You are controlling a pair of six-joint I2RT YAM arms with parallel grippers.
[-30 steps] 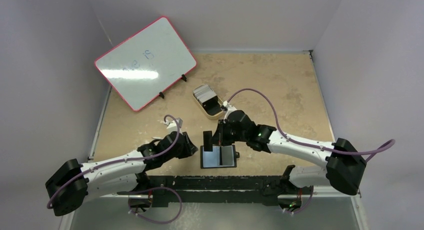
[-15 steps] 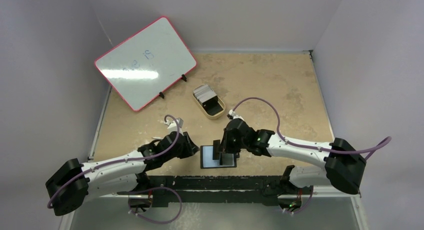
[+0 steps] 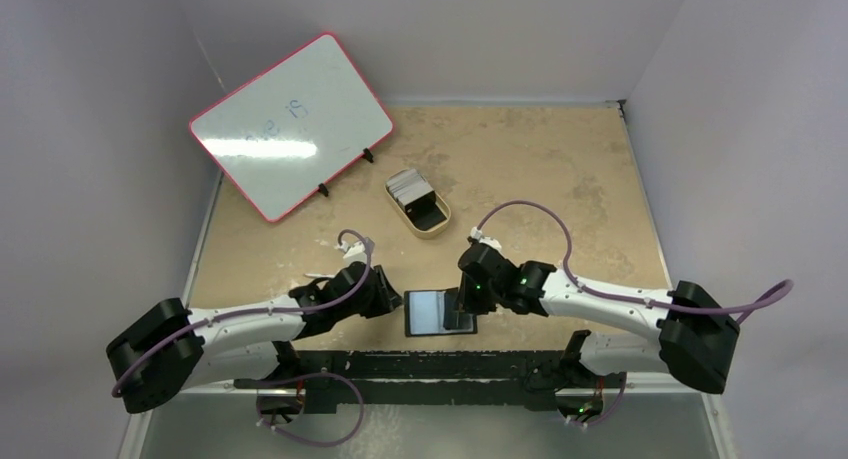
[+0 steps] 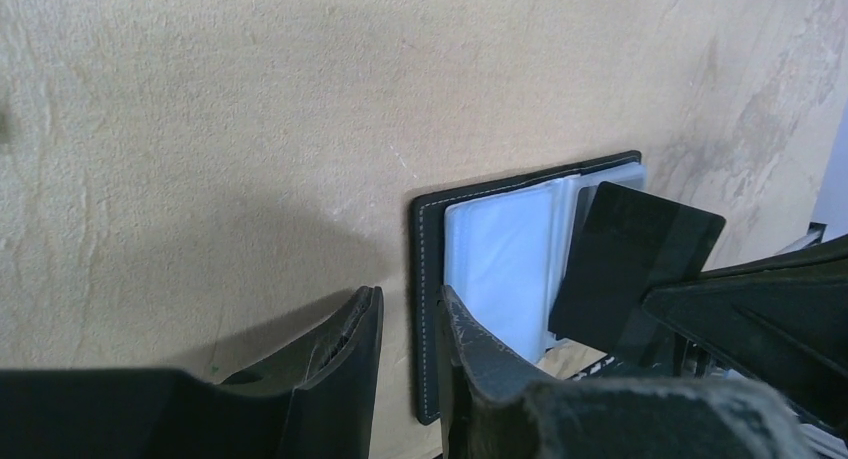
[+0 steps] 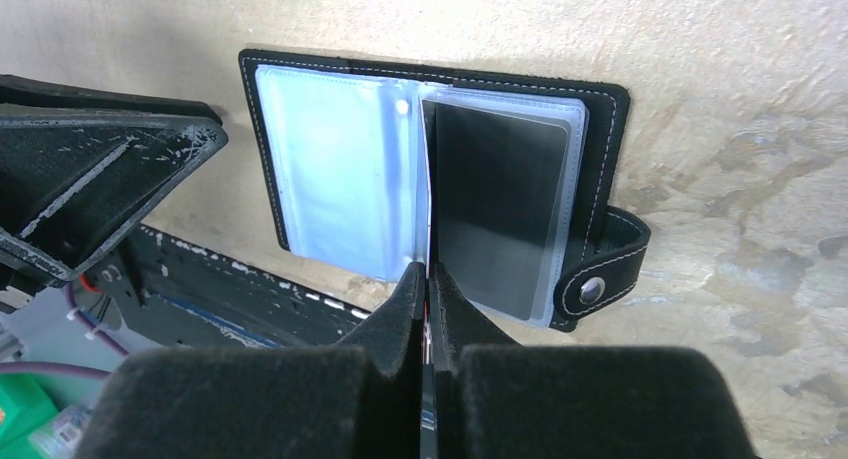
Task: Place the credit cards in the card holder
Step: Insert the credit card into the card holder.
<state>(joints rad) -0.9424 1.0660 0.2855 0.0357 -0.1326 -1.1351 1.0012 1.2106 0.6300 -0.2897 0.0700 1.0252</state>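
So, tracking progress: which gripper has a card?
The right gripper, shut on a dark card over the open card holder; the left gripper holds none.

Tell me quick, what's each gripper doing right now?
Left gripper: open, at the holder's edge, holding nothing.
Right gripper: shut on a dark card over the holder.

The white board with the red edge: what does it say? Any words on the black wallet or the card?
Red-rimmed white board: faint blue writing, too blurred to read.
Open black stitched card holder: no words showing.
Dark credit card in the right fingers: blank.
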